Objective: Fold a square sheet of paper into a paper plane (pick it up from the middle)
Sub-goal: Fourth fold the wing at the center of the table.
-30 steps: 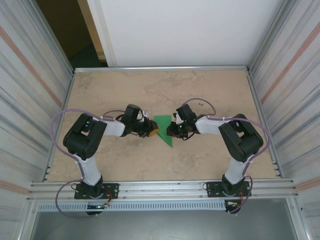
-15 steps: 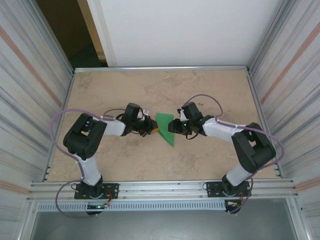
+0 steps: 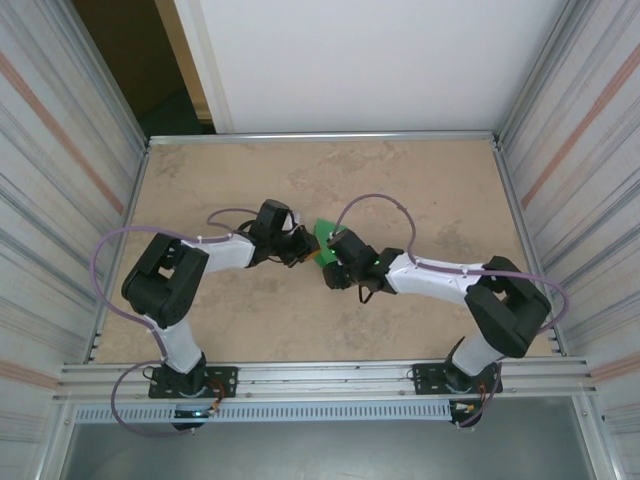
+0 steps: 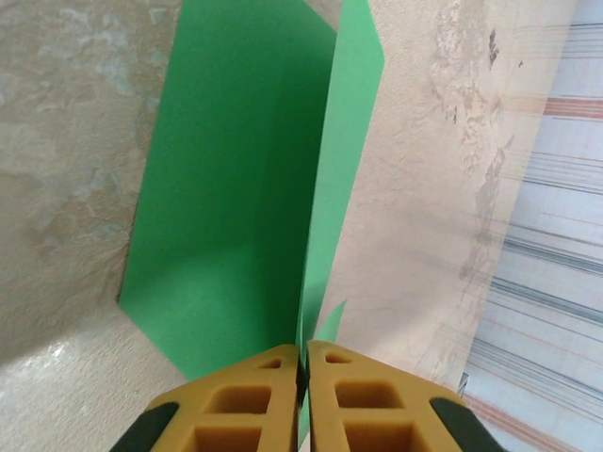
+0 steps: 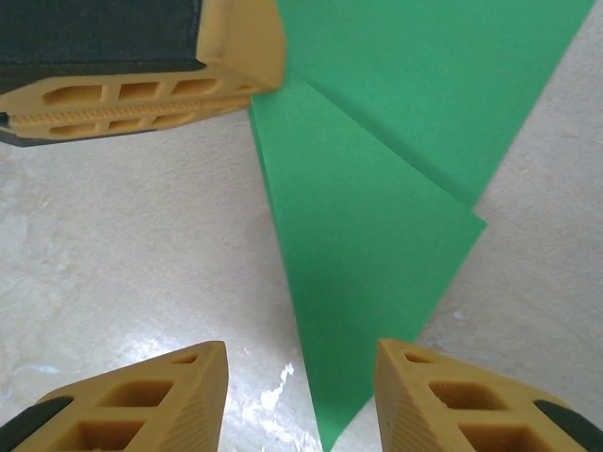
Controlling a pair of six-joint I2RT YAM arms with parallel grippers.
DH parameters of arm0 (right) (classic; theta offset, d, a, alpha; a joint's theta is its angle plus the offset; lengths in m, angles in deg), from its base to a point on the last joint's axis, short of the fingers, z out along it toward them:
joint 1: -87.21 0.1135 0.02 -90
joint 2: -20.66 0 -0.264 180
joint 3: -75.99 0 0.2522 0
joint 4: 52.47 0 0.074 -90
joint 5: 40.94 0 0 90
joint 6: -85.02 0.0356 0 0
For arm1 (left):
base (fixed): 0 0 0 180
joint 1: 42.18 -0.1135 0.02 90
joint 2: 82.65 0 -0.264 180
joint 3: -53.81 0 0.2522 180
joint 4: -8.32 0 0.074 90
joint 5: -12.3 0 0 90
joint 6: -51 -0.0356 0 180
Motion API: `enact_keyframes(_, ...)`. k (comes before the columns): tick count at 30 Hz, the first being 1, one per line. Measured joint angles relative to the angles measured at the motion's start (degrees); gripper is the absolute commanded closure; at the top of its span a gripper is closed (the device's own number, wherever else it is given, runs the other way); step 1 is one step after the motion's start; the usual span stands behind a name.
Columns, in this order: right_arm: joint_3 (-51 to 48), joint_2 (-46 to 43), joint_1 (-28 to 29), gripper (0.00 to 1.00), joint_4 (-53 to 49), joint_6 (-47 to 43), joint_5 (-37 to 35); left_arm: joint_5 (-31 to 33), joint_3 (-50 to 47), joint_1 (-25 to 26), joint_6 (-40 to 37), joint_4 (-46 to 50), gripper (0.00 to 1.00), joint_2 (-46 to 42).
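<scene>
The square sheet of paper (image 4: pixel 236 188) is bright green and folded into a pointed, creased shape. It lies on the table between the two arms (image 3: pixel 326 232). My left gripper (image 4: pixel 303 354) is shut on an upright fold of the paper, pinching its edge from the left (image 3: pixel 306 254). My right gripper (image 5: pixel 301 372) is open just above the table, and the paper's (image 5: pixel 377 235) narrow tip points into the gap between its fingers. In the top view the right gripper (image 3: pixel 329 268) covers the paper's near end. The left gripper's fingers (image 5: pixel 141 94) show at the upper left of the right wrist view.
The beige marbled table (image 3: pixel 420 180) is fenced by a metal rail at the back (image 3: pixel 320 136) and ribbed walls on both sides (image 3: pixel 580 180). Purple cables (image 3: pixel 375 200) loop above both arms. Both arm bases stand at the near edge.
The right arm has swung left and nearer, from beside the paper to its near tip, and its jaws have opened. The left gripper has tightened on the paper and shifted slightly farther back.
</scene>
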Motion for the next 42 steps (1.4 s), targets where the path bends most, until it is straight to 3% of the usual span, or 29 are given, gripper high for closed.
enact_keyframes(8, 1.51, 5.35, 2.08, 0.62, -0.22, 0.04, -5.90, 0.02, 0.46, 0.00, 0.35, 1.60, 0.88, 0.00)
enact_keyframes(24, 1.97, 6.80, 2.08, 0.75, -0.72, -0.04, -10.69, 0.00, 1.31, 0.00, 0.46, 3.39, 0.86, 0.00)
enact_keyframes(27, 1.97, 6.80, 2.08, 0.79, -0.85, -0.50, -11.28, -0.02, 1.57, -0.02, 0.48, 3.43, 0.83, 0.00)
enact_keyframes(34, 1.95, 6.80, 2.08, 0.89, -0.44, -3.37, -10.82, -0.24, 1.60, -1.88, 0.68, 4.33, 0.64, -0.96)
enact_keyframes(42, 0.39, 6.40, 0.48, 0.95, 2.56, -6.29, -2.23, 0.39, -3.98, -8.72, 0.24, 4.46, 0.56, -10.91)
